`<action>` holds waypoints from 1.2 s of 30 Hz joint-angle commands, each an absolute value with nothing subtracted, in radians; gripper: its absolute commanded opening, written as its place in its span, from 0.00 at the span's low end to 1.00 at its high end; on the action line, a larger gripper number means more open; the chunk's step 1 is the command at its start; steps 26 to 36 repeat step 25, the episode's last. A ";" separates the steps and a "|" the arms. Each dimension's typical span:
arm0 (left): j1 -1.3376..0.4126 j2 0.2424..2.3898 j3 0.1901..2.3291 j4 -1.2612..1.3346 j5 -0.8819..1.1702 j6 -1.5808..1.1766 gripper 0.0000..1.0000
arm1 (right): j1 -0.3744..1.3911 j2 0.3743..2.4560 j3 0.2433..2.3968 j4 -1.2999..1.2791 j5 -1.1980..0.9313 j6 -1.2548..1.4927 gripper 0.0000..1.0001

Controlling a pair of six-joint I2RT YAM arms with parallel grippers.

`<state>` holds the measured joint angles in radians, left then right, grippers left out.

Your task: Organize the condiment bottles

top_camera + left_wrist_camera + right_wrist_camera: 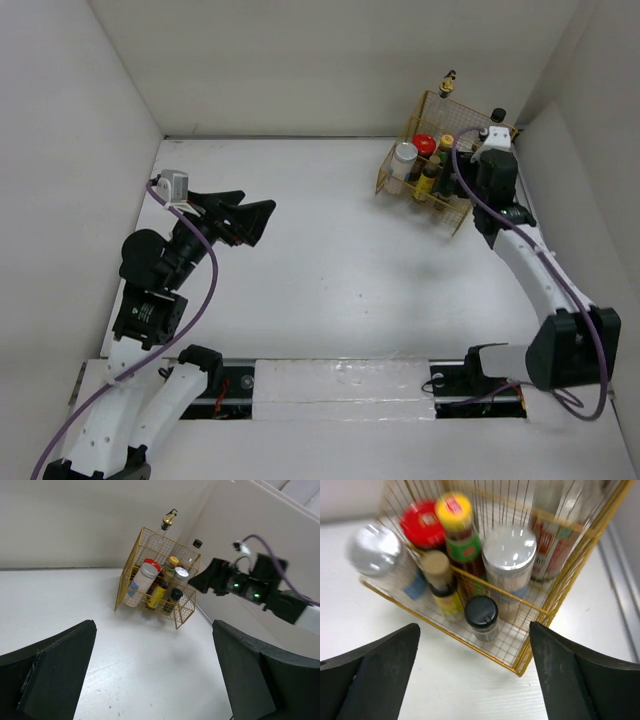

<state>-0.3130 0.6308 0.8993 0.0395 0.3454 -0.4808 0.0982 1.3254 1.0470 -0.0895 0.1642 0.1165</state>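
While my right pincer (pixel 474 640) hangs wide and empty just before the gold wire basket (pixel 540 611), the condiment bottles (pixel 509 562) stand packed inside it: red, yellow, silver, tan and black caps. Left pincer (pixel 154 630) also wide, holding nothing, well apart.

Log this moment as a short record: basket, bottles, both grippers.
basket: gold wire basket, far right corner of the table
condiment bottles: standing inside the basket, including a black-capped jar and a yellow-capped bottle
left gripper: open, empty, over the table's left side
right gripper: open, empty, beside the basket
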 commanded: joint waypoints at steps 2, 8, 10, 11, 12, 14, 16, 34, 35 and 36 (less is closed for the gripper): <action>-0.314 0.632 0.927 0.063 0.339 -0.474 0.99 | 0.168 1.111 1.020 -0.044 0.156 0.094 0.99; -0.314 0.623 0.927 0.052 0.314 -0.474 0.99 | 0.290 0.806 0.911 0.008 0.037 0.038 1.00; -0.314 0.614 0.927 0.052 0.299 -0.474 0.99 | 0.339 0.746 0.901 0.018 -0.104 0.028 1.00; -0.314 0.614 0.927 0.052 0.288 -0.474 0.99 | 0.354 0.736 0.900 0.018 -0.164 0.018 1.00; -0.314 0.604 0.927 0.052 0.269 -0.474 0.99 | 0.370 0.736 0.900 0.018 -0.286 0.018 1.00; -0.314 0.595 0.927 0.043 0.268 -0.474 0.99 | 0.425 0.748 0.891 0.009 -0.388 0.018 1.00; -0.314 0.595 0.927 0.043 0.259 -0.474 0.99 | 0.490 0.775 0.870 0.009 -0.466 0.018 1.00; -0.314 0.586 0.914 0.069 0.273 -0.474 0.99 | 0.690 0.923 0.865 0.009 -0.278 -0.029 1.00; -0.314 0.586 0.914 0.069 0.273 -0.474 0.99 | 0.690 0.923 0.865 0.009 -0.278 -0.029 1.00; -0.314 0.586 0.914 0.069 0.273 -0.474 0.99 | 0.690 0.923 0.865 0.009 -0.278 -0.029 1.00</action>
